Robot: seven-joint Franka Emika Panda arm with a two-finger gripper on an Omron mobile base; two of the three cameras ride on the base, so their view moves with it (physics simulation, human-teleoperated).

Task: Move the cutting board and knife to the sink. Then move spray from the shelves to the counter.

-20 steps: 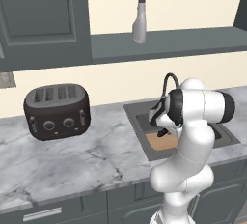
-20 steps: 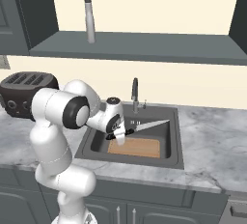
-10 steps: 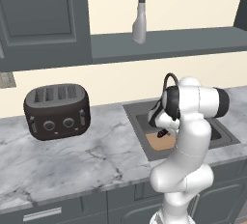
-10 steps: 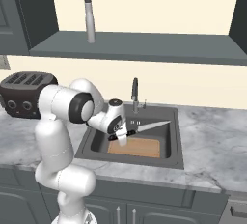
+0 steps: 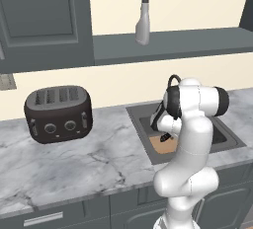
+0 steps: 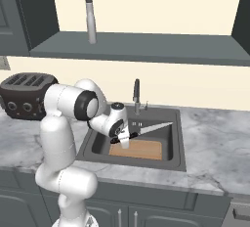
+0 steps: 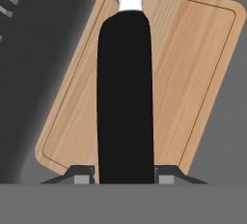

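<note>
The light-brown cutting board [image 6: 140, 149] lies flat in the dark sink [image 6: 178, 145]. In the hand view, the cutting board [image 7: 193, 73] sits directly under the hand. My gripper [image 6: 124, 136] hangs just above the board, shut on the black handle of the knife [image 7: 125, 97]. The silvery blade of the knife [image 6: 155, 126] points right across the basin. From the left base view, the gripper [image 5: 165, 136] is partly hidden behind my arm, above the cutting board [image 5: 164, 145]. The spray [image 5: 143, 16] stands upright on the shelves [image 5: 173, 45]. The spray [image 6: 90, 15] is far above the counter [image 6: 215, 143].
A black toaster [image 5: 58, 113] stands on the counter [image 5: 74, 159] left of the sink [image 5: 138, 119]. The curved faucet [image 6: 136, 94] rises at the basin's back edge. A dark cabinet door [image 5: 39, 11] hangs above the toaster.
My arm has shifted slightly and the hand has sunk a little toward the board, the knife still gripped. The board and spray have not moved.
</note>
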